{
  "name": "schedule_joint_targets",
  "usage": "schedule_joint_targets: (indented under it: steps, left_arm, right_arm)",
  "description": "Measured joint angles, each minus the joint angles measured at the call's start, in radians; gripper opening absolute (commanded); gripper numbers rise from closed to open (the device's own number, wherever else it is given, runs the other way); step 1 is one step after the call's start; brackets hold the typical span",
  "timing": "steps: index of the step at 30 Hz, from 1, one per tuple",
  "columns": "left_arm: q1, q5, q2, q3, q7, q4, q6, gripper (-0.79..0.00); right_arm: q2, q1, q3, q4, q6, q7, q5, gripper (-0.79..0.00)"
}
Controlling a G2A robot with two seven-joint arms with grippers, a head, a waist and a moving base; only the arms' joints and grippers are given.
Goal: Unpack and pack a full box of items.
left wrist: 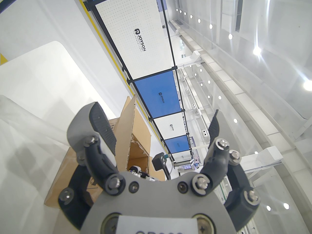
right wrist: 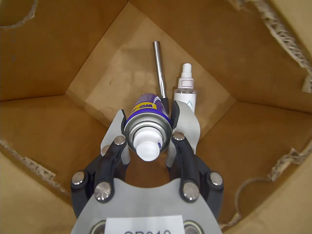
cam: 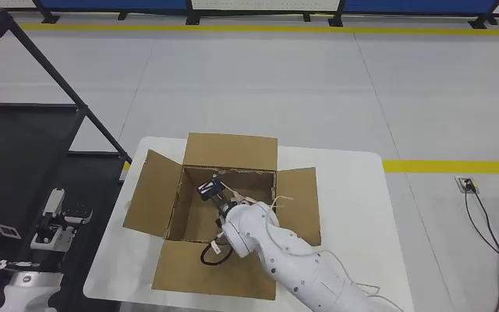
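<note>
Inside the box, the right gripper clamps the spray can; the left gripper gapes wide, empty.

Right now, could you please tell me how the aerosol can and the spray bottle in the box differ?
The aerosol can is purple with a metal rim; the spray bottle is white and clear. The can sits clamped in the right pincer; the bottle lies free on the box floor. Both have white nozzles.
</note>
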State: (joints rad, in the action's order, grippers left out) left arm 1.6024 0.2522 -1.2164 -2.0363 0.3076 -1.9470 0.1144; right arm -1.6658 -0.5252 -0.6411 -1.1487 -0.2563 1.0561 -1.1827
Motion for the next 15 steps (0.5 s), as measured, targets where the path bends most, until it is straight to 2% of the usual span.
schedule_joint_targets:
  steps: [5, 6, 8, 9, 11, 15]
  left_arm:
    - [0.0, 0.0, 0.0, 0.0, 0.0, 0.0, 0.0, 0.0]
    - [0.0, 0.0, 0.0, 0.0, 0.0, 0.0, 0.0, 0.0]
    - [0.0, 0.0, 0.0, 0.0, 0.0, 0.0, 0.0, 0.0]
    - [0.0, 0.0, 0.0, 0.0, 0.0, 0.0, 0.0, 0.0]
    - [0.0, 0.0, 0.0, 0.0, 0.0, 0.0, 0.0, 0.0]
    - [0.0, 0.0, 0.0, 0.0, 0.0, 0.0, 0.0, 0.0]
  right_arm:
    - [-0.053, 0.058, 0.042, 0.153, 0.01, -0.044, 0.056, -0.785]
    - [-0.061, 0.065, 0.048, 0.173, 0.01, -0.052, 0.06, -0.748]
    - [-0.078, 0.077, 0.063, 0.213, 0.006, -0.069, 0.063, -0.634]
    - [-0.085, 0.082, 0.068, 0.227, 0.004, -0.074, 0.064, -0.523]
    - [-0.1, 0.09, 0.075, 0.257, 0.002, -0.084, 0.071, -0.406]
    - [-0.122, 0.101, 0.079, 0.293, 0.005, -0.094, 0.086, -0.123]
